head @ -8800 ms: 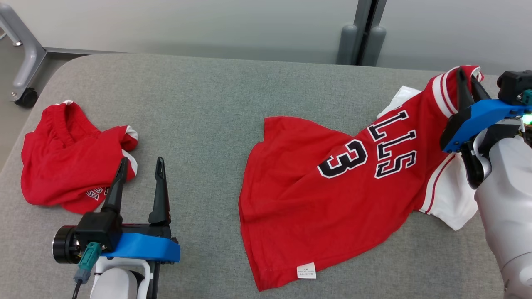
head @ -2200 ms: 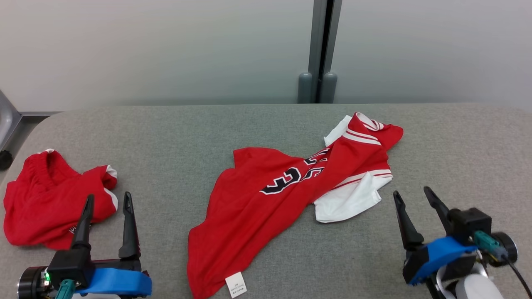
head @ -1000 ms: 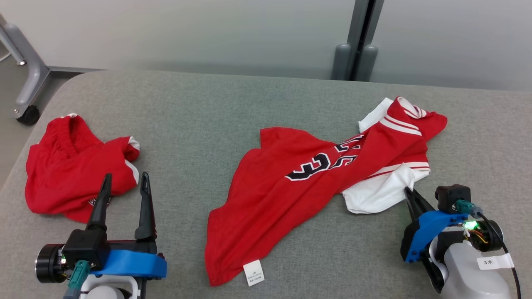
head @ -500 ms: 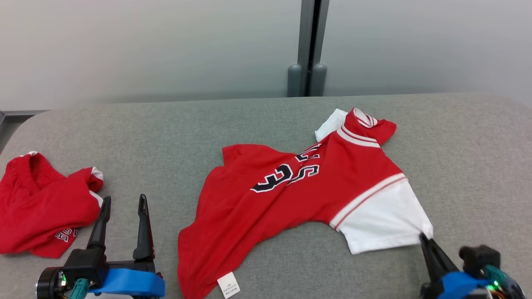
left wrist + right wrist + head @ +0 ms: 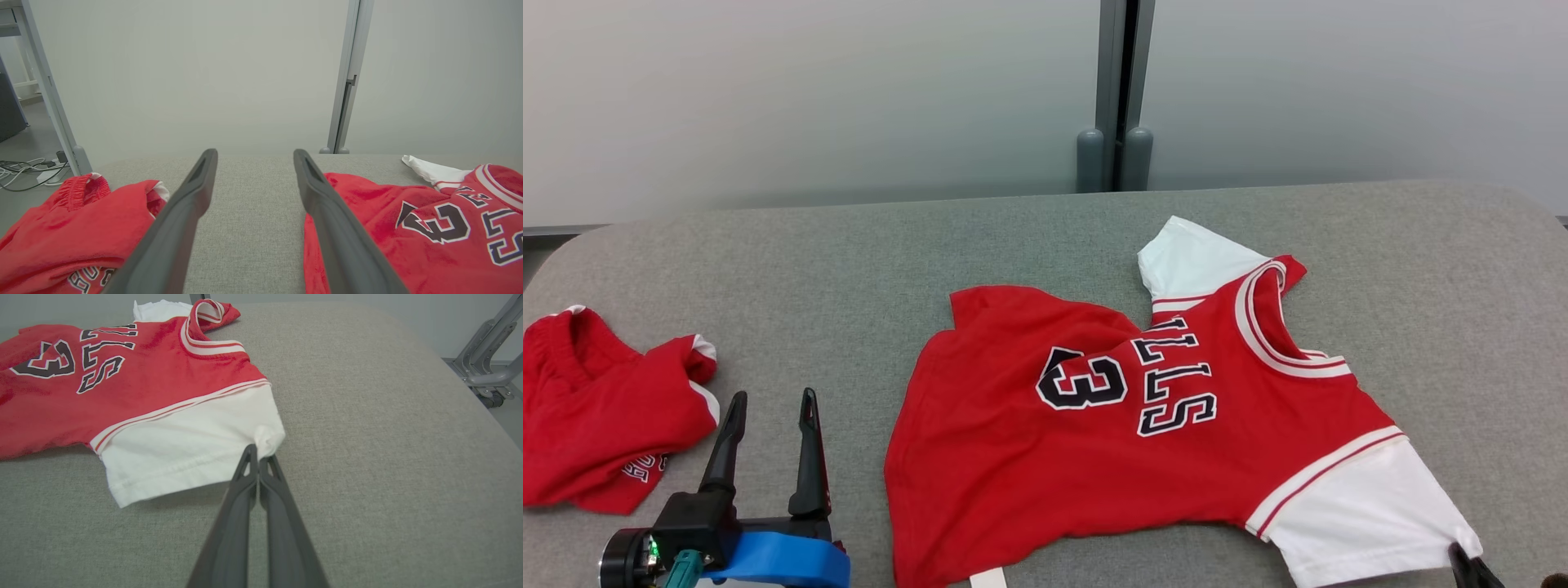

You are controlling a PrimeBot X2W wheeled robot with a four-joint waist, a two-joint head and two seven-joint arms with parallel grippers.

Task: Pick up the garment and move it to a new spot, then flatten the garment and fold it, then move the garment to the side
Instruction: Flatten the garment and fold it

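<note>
Pinching the corner of the white sleeve (image 5: 184,449), the right gripper (image 5: 258,457) has its two dark fingers (image 5: 241,502) pressed together on the cloth. The red and white short-sleeved jersey (image 5: 1111,465) lies spread, number side up, on the grey fabric-covered table (image 5: 849,253). The left gripper (image 5: 773,396) stands wide open and empty, between the jersey and a crumpled red garment (image 5: 596,425), perhaps shorts.

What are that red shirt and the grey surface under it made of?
Shirt: probably soft knit cloth, cotton or polyester, matte; it wrinkles and puckers where the right gripper pinches its white sleeve. Surface: seemingly coarse woven upholstery fabric, matte grey; its weave grain shows.
</note>
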